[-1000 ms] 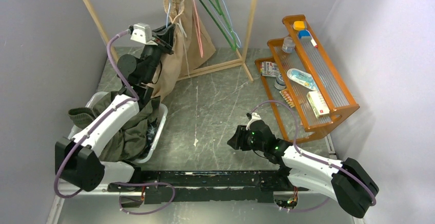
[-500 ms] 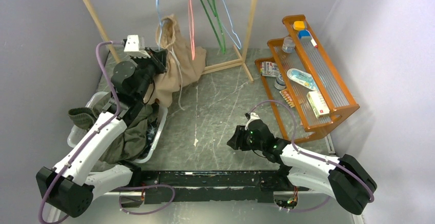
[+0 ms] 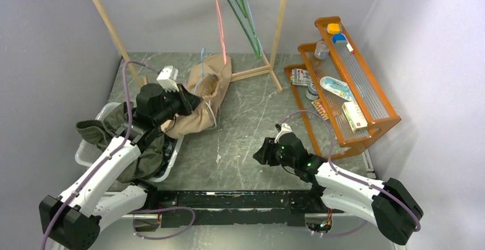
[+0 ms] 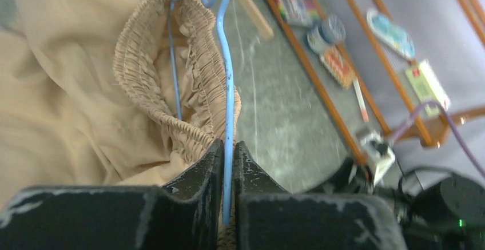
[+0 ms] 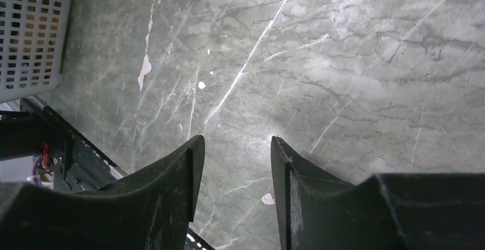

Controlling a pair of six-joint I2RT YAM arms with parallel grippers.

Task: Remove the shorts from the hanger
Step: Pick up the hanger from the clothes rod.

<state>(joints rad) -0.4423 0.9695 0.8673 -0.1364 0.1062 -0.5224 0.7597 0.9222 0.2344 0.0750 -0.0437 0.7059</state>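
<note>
Tan shorts [image 3: 206, 92] hang over the table beside the basket, their gathered waist [image 4: 146, 84] still threaded on a blue wire hanger [image 4: 227, 84]. My left gripper [image 3: 186, 98] is shut on that hanger's wire, which runs straight between the closed fingers [image 4: 229, 147]. Olive green shorts [image 3: 140, 150] lie piled in the white basket [image 3: 178, 141] under my left arm. My right gripper [image 3: 258, 153] hovers low over bare table at the front middle, open, with nothing between its fingers [image 5: 236, 141].
A wooden clothes rack [image 3: 281, 15] stands at the back with a pink hanger [image 3: 219, 15] and a green hanger [image 3: 243, 15] on it. An orange tiered shelf [image 3: 366, 98] with small items is on the right. The basket's corner [image 5: 28, 32] shows in the right wrist view.
My left arm has pulled the blue hanger with the tan shorts off the rack, down and toward the basket; the shorts still hang from the hanger. The right arm has not moved.
</note>
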